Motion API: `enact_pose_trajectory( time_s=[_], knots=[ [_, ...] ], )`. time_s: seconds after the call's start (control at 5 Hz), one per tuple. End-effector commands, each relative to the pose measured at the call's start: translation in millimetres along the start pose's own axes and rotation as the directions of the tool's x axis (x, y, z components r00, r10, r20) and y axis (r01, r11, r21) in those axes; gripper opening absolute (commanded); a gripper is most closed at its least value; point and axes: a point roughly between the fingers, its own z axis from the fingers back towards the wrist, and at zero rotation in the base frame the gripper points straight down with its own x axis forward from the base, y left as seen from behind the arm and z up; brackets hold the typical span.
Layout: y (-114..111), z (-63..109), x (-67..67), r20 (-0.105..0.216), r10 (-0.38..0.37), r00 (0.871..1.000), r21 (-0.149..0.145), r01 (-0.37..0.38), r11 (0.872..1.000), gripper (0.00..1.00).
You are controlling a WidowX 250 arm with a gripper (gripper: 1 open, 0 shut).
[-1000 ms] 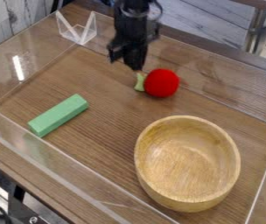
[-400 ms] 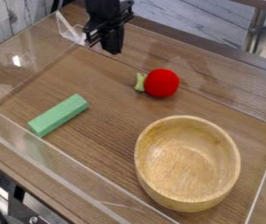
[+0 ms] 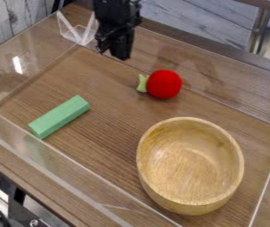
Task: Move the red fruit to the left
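Note:
The red fruit (image 3: 163,84) lies on the wooden table top at centre right, its small green stem pointing left. My gripper (image 3: 118,53) hangs over the far part of the table, up and to the left of the fruit and well apart from it. It is dark against the background, so the gap between its fingers does not show. Nothing is held in it.
A green rectangular block (image 3: 59,116) lies at the left. A large wooden bowl (image 3: 192,130) stands at the front right. Clear plastic walls (image 3: 31,53) fence the table top, with a clear bracket at the far left corner.
The gripper has drawn away from beside the fruit's stem, going up and to the left, then shifted slightly right. The fruit has stayed where it was.

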Motion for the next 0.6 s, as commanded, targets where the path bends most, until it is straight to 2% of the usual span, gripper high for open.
enact_pose_trajectory(
  time_s=[0.0,0.4],
  knots=[
    [-5.6,27.5,-3.1,0.011,0.024,1.000,-0.063,-0.023,0.998,0.00],
    [-5.7,40.9,-7.9,-0.016,0.054,0.998,-0.064,-0.055,0.996,0.00]
  ],
)
